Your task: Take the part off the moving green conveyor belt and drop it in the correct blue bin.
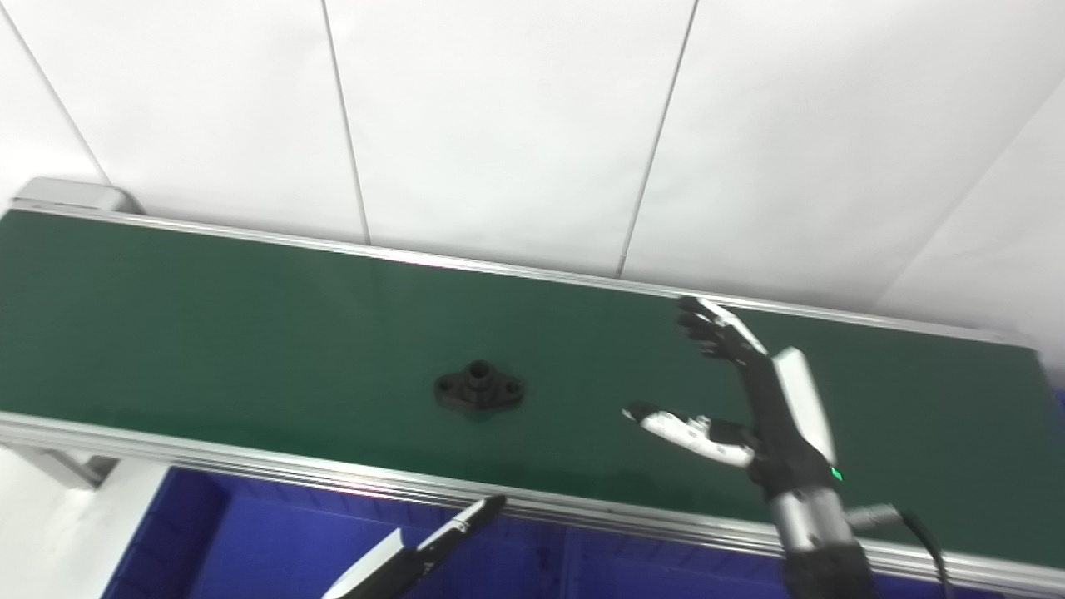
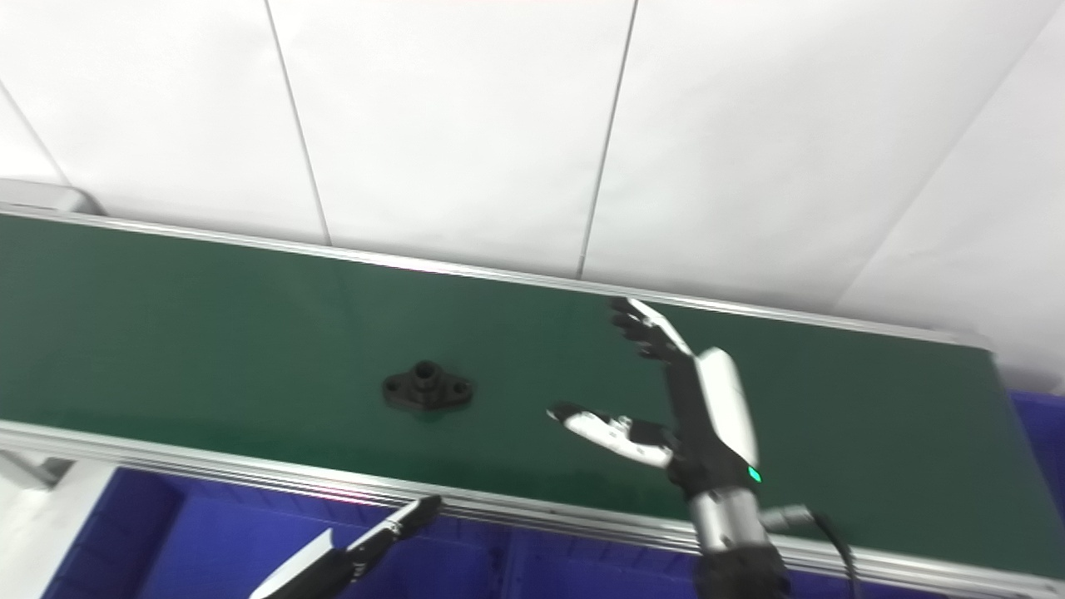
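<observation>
White wall panels (image 1: 499, 125) with thin dark seams fill the background, smooth and matte. In front of them runs the green conveyor belt (image 1: 208, 333), a flat, faintly glossy band framed by ribbed aluminium rails (image 1: 250, 466). Below the near rail lie the blue bins (image 1: 274, 541), plastic, with a dividing wall between compartments.

The left robot hand (image 1: 449, 532) shows only as a slim white-and-black tip at the bottom edge, over the bins and just short of the near rail; whether it is spread or closed cannot be told.

Up and to the right of that tip, the part (image 1: 480, 389) rests on the belt: a black, matte, diamond-shaped flange with a raised round hub and a hole at each end. Nothing touches it.

Well to its right, the right robot hand (image 1: 749, 408) hangs over the belt, spread wide and holding nothing, black fingers (image 1: 707, 329) reaching toward the far rail, thumb (image 1: 682, 428) pointing at the part. A black cable (image 1: 907, 524) trails from its metal wrist.
</observation>
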`<state>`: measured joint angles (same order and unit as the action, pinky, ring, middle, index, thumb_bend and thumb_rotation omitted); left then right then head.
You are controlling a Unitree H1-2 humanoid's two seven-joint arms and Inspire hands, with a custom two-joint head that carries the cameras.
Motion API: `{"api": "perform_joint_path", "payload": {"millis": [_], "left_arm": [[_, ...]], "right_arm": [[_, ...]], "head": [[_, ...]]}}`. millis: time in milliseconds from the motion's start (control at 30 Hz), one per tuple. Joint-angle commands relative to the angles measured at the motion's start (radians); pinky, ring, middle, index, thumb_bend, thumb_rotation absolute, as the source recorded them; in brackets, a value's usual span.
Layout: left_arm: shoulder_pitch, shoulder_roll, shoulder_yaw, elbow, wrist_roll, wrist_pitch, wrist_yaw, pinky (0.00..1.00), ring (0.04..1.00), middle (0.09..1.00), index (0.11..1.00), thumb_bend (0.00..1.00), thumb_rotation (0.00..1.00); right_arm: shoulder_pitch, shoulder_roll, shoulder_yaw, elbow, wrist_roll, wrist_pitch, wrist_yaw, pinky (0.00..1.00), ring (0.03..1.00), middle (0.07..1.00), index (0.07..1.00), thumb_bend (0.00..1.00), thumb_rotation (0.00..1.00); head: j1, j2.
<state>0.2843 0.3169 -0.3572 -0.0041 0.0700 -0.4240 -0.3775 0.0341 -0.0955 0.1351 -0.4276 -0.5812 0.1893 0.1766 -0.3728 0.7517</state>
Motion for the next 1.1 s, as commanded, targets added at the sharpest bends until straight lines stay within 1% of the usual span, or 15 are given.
{"api": "perform_joint_path", "payload": {"millis": [0, 67, 200, 300, 467, 667, 800, 900, 1067], "left_arm": [[-0.007, 0.013, -0.001, -0.026, -0.027, -0.024, -0.017, 1.0, 1.0, 1.0, 1.0, 0.69, 0.61], [-0.009, 0.015, -0.002, -0.027, -0.039, -0.02, -0.028, 1.0, 1.0, 1.0, 1.0, 0.69, 0.59], [-0.011, 0.013, 0.003, -0.017, -0.032, -0.038, -0.027, 0.99, 1.0, 1.0, 1.0, 0.68, 0.59], [-0.013, 0.016, 0.002, -0.013, -0.046, -0.04, -0.036, 1.0, 1.0, 1.0, 1.0, 0.69, 0.59], [-0.017, 0.016, 0.003, -0.008, -0.063, -0.044, -0.049, 1.0, 1.0, 1.0, 1.0, 0.7, 0.6], [-0.02, 0.018, 0.001, -0.001, -0.069, -0.045, -0.055, 1.0, 1.0, 1.0, 1.0, 0.7, 0.61], [-0.02, 0.016, 0.004, -0.001, -0.075, -0.045, -0.062, 1.0, 1.0, 1.0, 1.0, 0.7, 0.6], [-0.019, 0.018, 0.004, -0.007, -0.064, -0.045, -0.063, 1.0, 1.0, 1.0, 1.0, 0.7, 0.62], [-0.018, 0.015, 0.003, -0.01, -0.063, -0.045, -0.062, 1.0, 1.0, 1.0, 1.0, 0.71, 0.63]], "right_arm": [[-0.052, -0.006, 0.009, -0.009, -0.023, 0.031, 0.009, 0.72, 0.779, 0.798, 0.832, 0.8, 0.34], [-0.076, -0.009, 0.015, 0.01, -0.035, 0.048, 0.019, 0.7, 0.769, 0.797, 0.83, 0.81, 0.32], [-0.111, -0.019, 0.03, 0.063, -0.042, 0.046, 0.016, 0.69, 0.761, 0.787, 0.825, 0.81, 0.31], [-0.13, -0.025, 0.047, 0.09, -0.057, 0.057, 0.022, 0.7, 0.77, 0.792, 0.823, 0.81, 0.33], [-0.161, -0.038, 0.08, 0.124, -0.091, 0.091, 0.05, 0.68, 0.776, 0.809, 0.828, 0.81, 0.36], [-0.22, -0.076, 0.145, 0.166, -0.157, 0.113, 0.103, 0.69, 0.757, 0.787, 0.82, 0.81, 0.39], [-0.244, -0.085, 0.164, 0.192, -0.172, 0.11, 0.116, 0.67, 0.743, 0.773, 0.807, 0.82, 0.35], [-0.262, -0.091, 0.176, 0.219, -0.183, 0.109, 0.126, 0.67, 0.737, 0.768, 0.802, 0.83, 0.33], [-0.28, -0.102, 0.195, 0.251, -0.208, 0.107, 0.138, 0.7, 0.743, 0.767, 0.801, 0.84, 0.31]], "head": [[-0.009, 0.002], [-0.01, 0.001], [-0.021, -0.004], [-0.026, -0.007], [-0.039, -0.008], [-0.064, -0.017], [-0.069, -0.019], [-0.067, -0.017], [-0.063, -0.016]]}}
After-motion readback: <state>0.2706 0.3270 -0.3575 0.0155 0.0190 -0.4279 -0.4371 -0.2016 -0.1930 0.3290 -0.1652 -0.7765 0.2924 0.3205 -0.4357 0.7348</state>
